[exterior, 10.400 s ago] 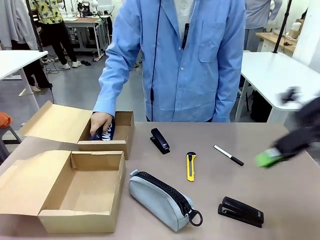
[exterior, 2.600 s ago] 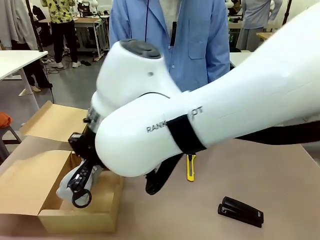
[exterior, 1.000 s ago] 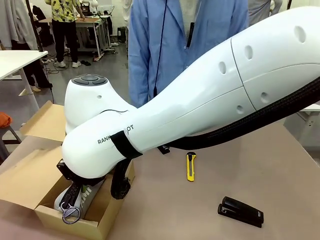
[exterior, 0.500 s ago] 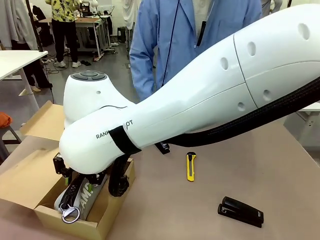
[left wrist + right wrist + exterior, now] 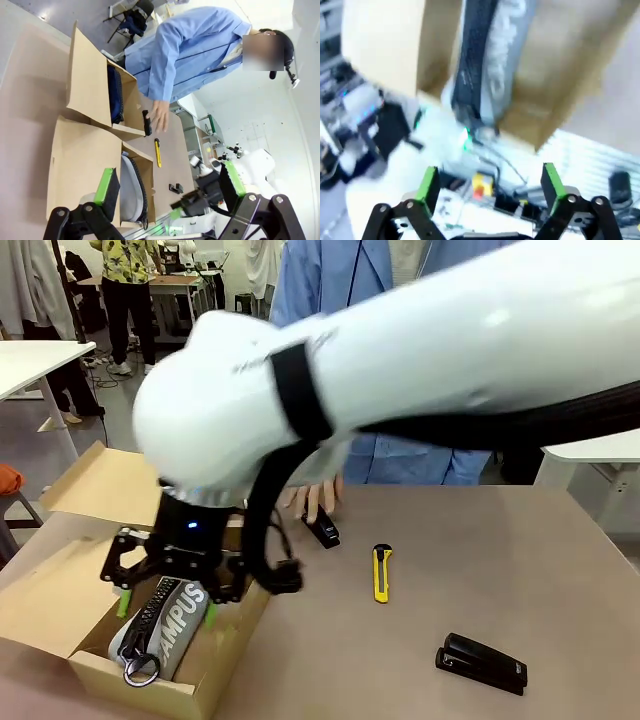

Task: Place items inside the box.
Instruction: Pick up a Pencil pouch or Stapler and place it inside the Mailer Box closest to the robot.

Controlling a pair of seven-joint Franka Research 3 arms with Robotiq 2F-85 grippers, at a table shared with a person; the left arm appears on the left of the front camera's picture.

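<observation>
The grey "CAMPUS" pouch (image 5: 163, 632) lies in the near cardboard box (image 5: 215, 687), its ring pull over the front edge. My right gripper (image 5: 166, 592) hangs open just above it, holding nothing. The blurred right wrist view looks down on the pouch (image 5: 490, 60) past the open right gripper (image 5: 489, 182). A person's hand (image 5: 316, 498) rests at the far black stapler (image 5: 323, 532). The yellow utility knife (image 5: 380, 572) lies mid-table and the second stapler (image 5: 481, 663) near the front right. My left gripper (image 5: 169, 182) is open and empty, well away from the box (image 5: 75, 165).
A second open box (image 5: 92, 85) behind the near one holds a dark blue thing (image 5: 114, 95); its flap (image 5: 105, 485) sticks out left. My right arm (image 5: 420, 350) spans the table from right to left. Bare tabletop (image 5: 560, 580) lies to the right.
My right gripper has let go of the pouch and risen above the box, jaws wide. The pouch now lies free in the box. The person's hand has come down to the far stapler.
</observation>
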